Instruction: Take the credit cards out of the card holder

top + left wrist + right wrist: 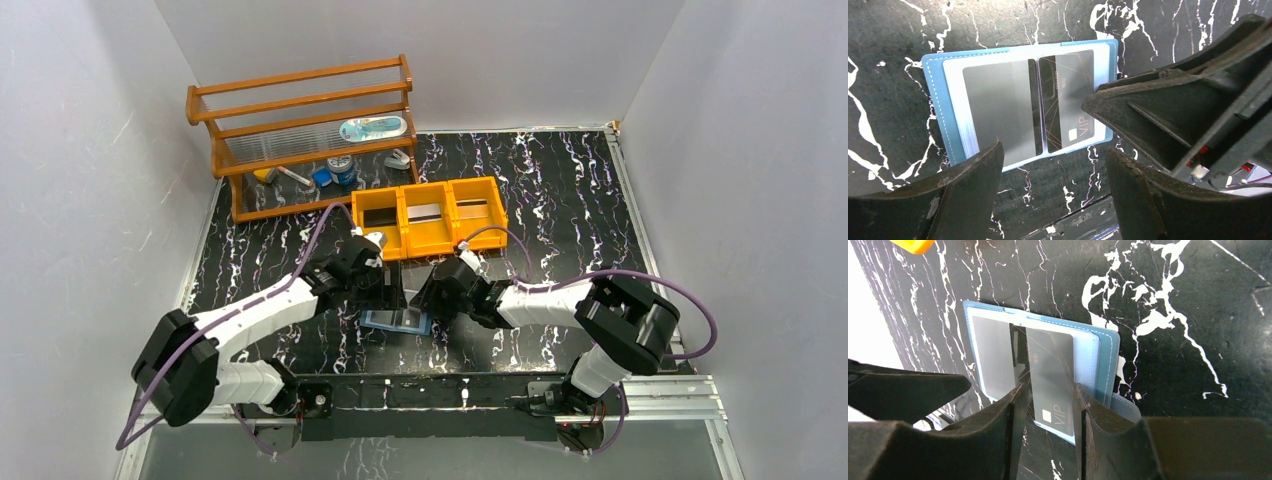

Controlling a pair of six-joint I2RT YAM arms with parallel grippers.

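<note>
Black moulded fingers of the right gripper (pixel 1049 388) are open over the glossy dark VIP credit card (pixel 1050 357), sitting in a clear pocket of the opened, stitched light blue card holder (pixel 1105 355). Left gripper (pixel 1054 152) is hanging above, jaws spread wide, holding nothing. Matte silver-grey credit card (pixel 998 110) is occupying the neighbouring pocket, the holder lying flat on the black, white-veined marble tabletop (pixel 888 125).

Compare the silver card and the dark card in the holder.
The silver card is plain; the dark card bears thin lines and "VIP". The right fingers flank the dark card, not the silver card. Both lie flat, side by side, in the open blue holder.
</note>
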